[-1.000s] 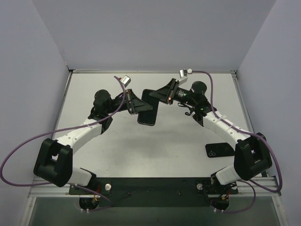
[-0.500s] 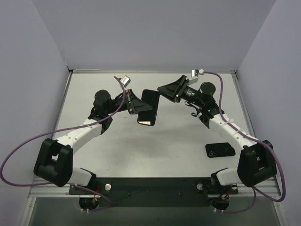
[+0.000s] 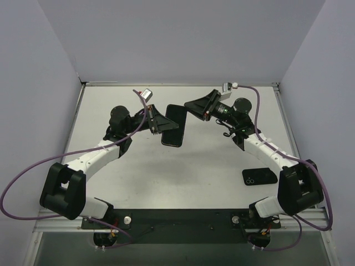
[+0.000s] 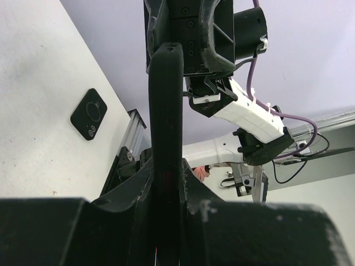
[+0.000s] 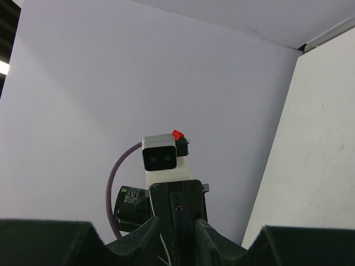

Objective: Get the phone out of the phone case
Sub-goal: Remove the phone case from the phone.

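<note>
A black phone (image 3: pixel 175 128), its case not separable by eye, is held off the table, tilted with its glossy face up. My left gripper (image 3: pixel 165 126) is shut on its left long edge; in the left wrist view (image 4: pixel 166 183) the phone (image 4: pixel 165 111) stands edge-on between the pads. My right gripper (image 3: pixel 187 104) hovers at the phone's far right corner, jaws narrowly open. In the right wrist view (image 5: pixel 176 239) its fingers frame the phone's thin edge (image 5: pixel 177 219) with a gap on each side, not touching.
A second black flat piece with camera rings (image 3: pixel 259 177) lies on the white table near the right arm; it also shows in the left wrist view (image 4: pixel 89 113). Grey walls (image 3: pixel 177 39) close the back and sides. Purple cables trail from both wrists.
My right gripper let go of the phone's far edge, drew back to the right, then came a little closer again. The left gripper and phone barely moved.
</note>
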You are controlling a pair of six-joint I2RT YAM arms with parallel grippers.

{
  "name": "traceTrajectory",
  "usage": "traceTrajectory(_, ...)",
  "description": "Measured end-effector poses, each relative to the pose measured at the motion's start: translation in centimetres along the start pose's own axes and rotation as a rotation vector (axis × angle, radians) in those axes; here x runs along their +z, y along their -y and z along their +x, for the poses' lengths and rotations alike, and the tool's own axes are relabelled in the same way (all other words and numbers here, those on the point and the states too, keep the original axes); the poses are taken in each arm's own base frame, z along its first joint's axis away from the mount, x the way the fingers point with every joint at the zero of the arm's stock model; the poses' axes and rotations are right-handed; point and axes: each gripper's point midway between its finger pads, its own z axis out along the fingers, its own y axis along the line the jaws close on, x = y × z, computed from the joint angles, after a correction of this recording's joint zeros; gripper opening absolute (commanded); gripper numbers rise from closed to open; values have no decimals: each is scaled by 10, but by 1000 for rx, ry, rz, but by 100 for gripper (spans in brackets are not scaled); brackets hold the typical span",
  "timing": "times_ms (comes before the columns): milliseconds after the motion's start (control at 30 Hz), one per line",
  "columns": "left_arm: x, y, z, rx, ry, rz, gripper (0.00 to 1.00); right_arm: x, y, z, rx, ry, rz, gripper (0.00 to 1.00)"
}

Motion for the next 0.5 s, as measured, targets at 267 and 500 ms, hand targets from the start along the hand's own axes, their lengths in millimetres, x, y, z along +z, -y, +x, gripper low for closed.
traceTrajectory(267,0,1,-1,-14,2,0,0,7,10,6,44,-17,-15,10)
traceTrajectory(500,-1,2,-3,-34,13,0,0,9,5,4,90,-4,-90,0)
